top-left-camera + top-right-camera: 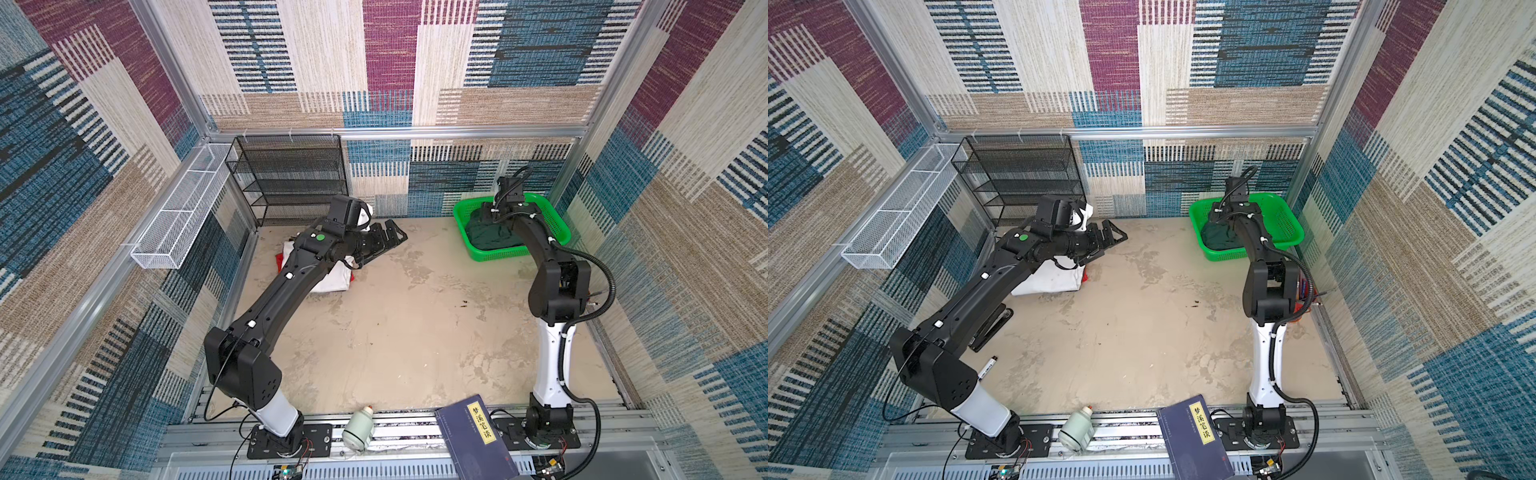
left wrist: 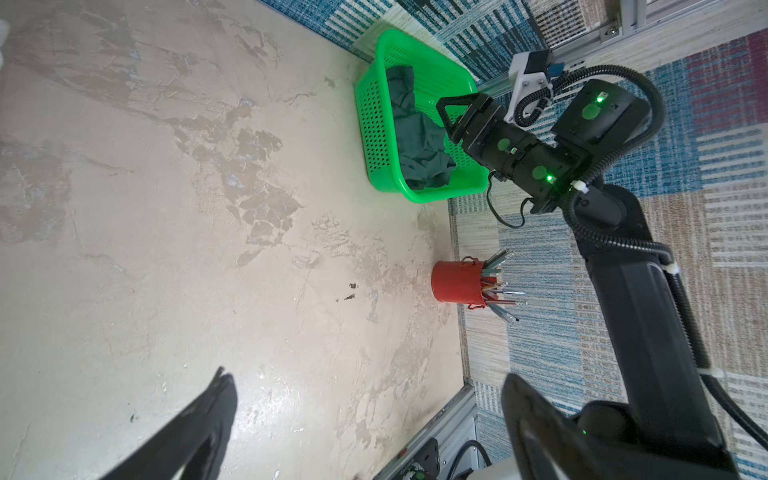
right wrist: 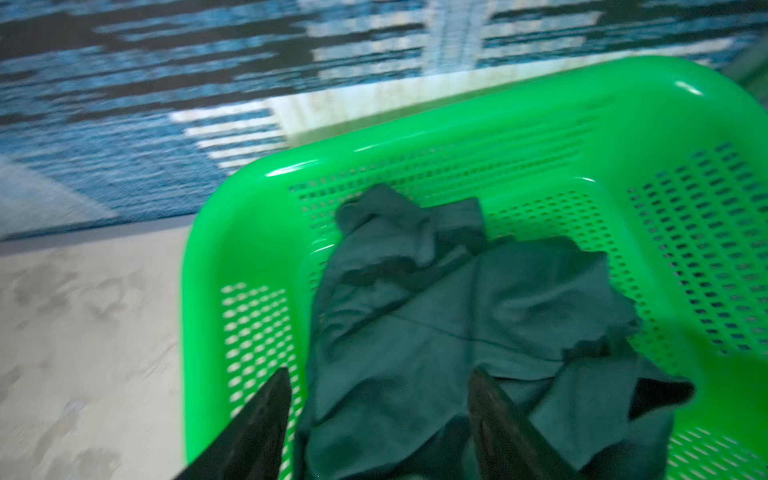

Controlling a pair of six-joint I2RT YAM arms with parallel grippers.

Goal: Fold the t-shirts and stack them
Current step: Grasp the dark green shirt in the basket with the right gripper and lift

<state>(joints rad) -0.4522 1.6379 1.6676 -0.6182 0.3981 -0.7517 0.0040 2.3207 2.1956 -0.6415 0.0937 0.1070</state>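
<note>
Top views both show a book (image 1: 463,451) labelled 梦溪笔谈.

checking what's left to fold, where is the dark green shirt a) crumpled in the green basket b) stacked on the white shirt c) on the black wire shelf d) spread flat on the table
a: the dark green shirt lies bunched up inside the green basket, not on the table, the shelf or the white shirt.
</note>
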